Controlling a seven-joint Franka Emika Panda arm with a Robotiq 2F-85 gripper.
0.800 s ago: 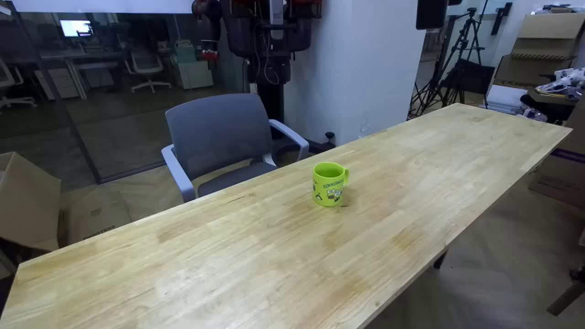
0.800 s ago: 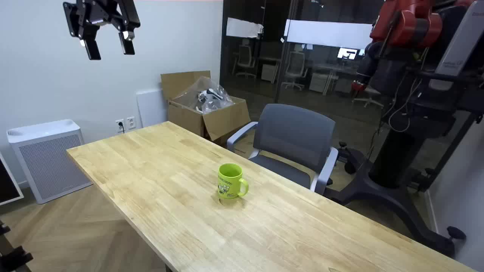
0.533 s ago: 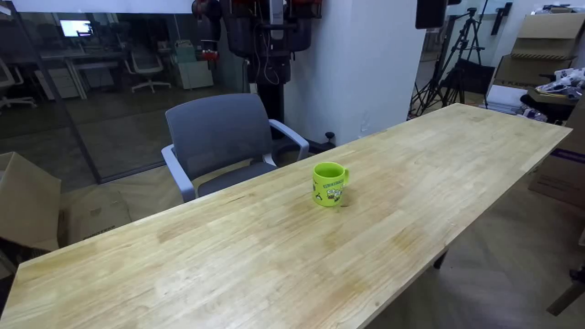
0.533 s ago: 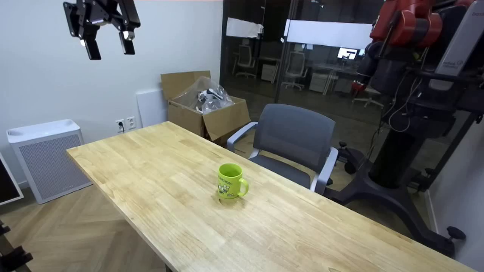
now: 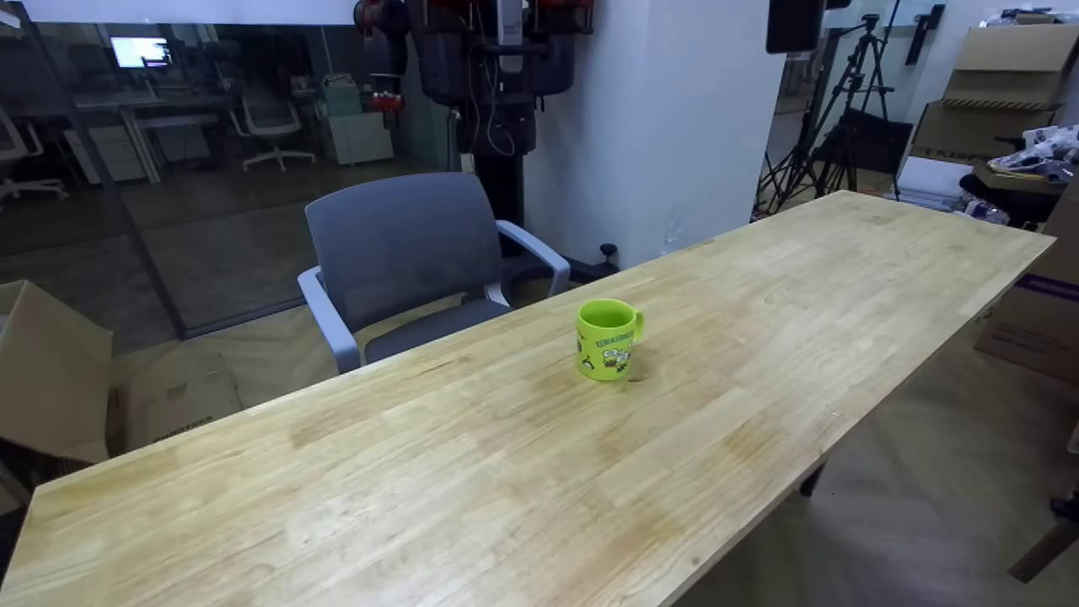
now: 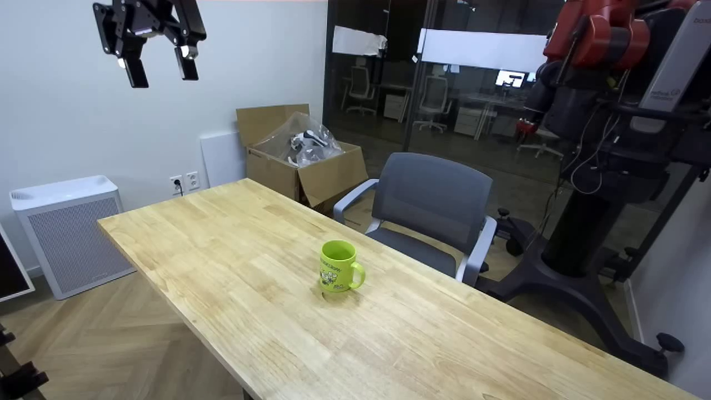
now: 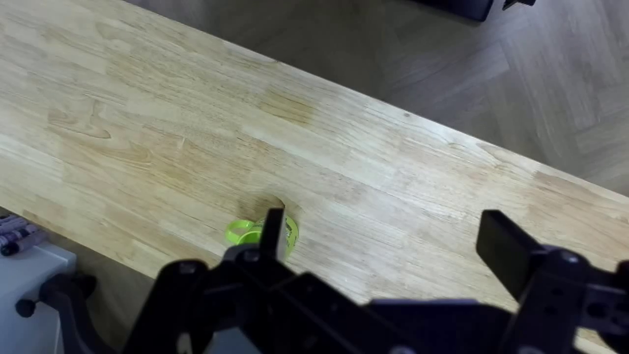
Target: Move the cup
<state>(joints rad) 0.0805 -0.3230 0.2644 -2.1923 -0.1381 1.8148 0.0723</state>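
The lime-green cup [image 5: 605, 347] stands upright on the wooden table [image 5: 472, 472], and it shows in both exterior views [image 6: 335, 271]. Dark cartoon print is on its side. Its handle points right in both exterior views. My gripper [image 6: 164, 75] is open and empty, high above the table in an exterior view, well apart from the cup. In the wrist view the gripper's fingers [image 7: 383, 216] are wide apart with bare table showing between them. There the left finger hides part of the cup [image 7: 291, 231]. A dark finger piece [image 5: 794, 25] shows at the top edge of an exterior view.
A grey chair [image 6: 433, 189] stands against the table's long edge, its armrests close to it. An open cardboard box [image 6: 278, 172] stands beyond the table's end. A red and black robot [image 6: 600, 44] stands behind the chair. A white air purifier [image 6: 75, 233] is by the wall.
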